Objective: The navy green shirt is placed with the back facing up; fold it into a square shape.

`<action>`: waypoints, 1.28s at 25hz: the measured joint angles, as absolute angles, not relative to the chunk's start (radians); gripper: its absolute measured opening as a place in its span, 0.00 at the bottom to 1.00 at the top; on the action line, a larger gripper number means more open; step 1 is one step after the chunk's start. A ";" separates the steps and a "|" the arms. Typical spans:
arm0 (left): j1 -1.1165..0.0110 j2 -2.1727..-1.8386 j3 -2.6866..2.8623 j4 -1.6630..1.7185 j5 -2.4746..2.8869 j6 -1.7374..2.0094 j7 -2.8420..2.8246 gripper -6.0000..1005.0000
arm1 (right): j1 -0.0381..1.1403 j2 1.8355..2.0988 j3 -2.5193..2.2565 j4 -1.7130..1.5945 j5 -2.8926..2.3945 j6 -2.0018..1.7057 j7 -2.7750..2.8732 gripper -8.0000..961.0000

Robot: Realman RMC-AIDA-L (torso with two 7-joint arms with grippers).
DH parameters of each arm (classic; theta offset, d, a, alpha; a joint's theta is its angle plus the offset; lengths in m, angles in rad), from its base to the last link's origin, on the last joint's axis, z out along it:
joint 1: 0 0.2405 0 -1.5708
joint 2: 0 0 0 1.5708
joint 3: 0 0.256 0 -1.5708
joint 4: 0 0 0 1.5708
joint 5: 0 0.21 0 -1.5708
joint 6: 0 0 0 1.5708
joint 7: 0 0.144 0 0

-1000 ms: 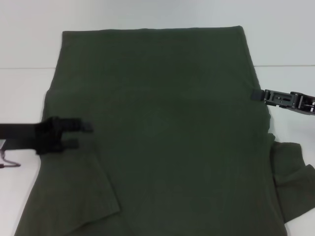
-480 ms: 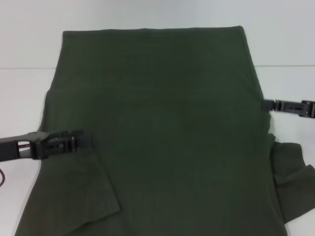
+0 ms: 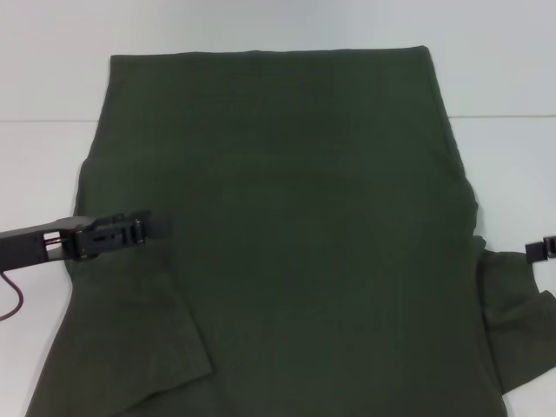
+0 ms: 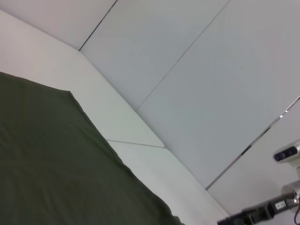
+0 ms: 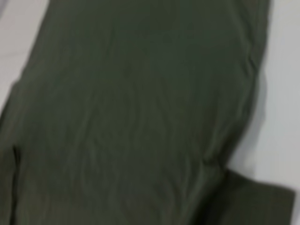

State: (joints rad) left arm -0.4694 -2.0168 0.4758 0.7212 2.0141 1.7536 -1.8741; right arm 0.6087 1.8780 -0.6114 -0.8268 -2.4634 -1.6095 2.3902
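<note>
The navy green shirt [image 3: 287, 234] lies flat on the white table [image 3: 35, 174], plain side up, with its hem at the far end. Its left sleeve [image 3: 148, 347] lies folded in over the body and its right sleeve [image 3: 517, 321] spreads out near the front. My left gripper [image 3: 149, 229] reaches in from the left and sits over the shirt's left edge, just above the left sleeve. Only the tip of my right gripper [image 3: 543, 250] shows at the right border, beside the right sleeve and off the body of the shirt. The wrist views show the shirt [image 4: 47, 159] [image 5: 131, 117] cloth.
Bare white table surrounds the shirt on the left, right and far sides. A red cable [image 3: 13, 300] hangs below my left arm. A seam in the table [image 3: 43, 120] runs across at the back. The right arm [image 4: 260, 214] shows far off in the left wrist view.
My right gripper has drawn back from the shirt's right edge, toward the near side and almost out of view. My left gripper turned on its side and settled over the left edge.
</note>
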 joint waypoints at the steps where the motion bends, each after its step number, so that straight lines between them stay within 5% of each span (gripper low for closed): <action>1: -0.470 -2.018 0.476 0.721 2.013 1.753 -1.875 0.74 | 0.610 1.878 -0.612 -0.827 -2.481 -1.618 2.390 0.98; 22: -0.468 -2.039 0.476 0.722 1.983 1.758 -1.881 0.74 | 0.606 1.938 -0.670 -0.816 -2.584 -1.546 2.322 0.98; 32: -0.463 -2.042 0.476 0.723 1.983 1.755 -1.882 0.74 | 0.598 1.941 -0.674 -0.824 -2.582 -1.517 2.319 0.98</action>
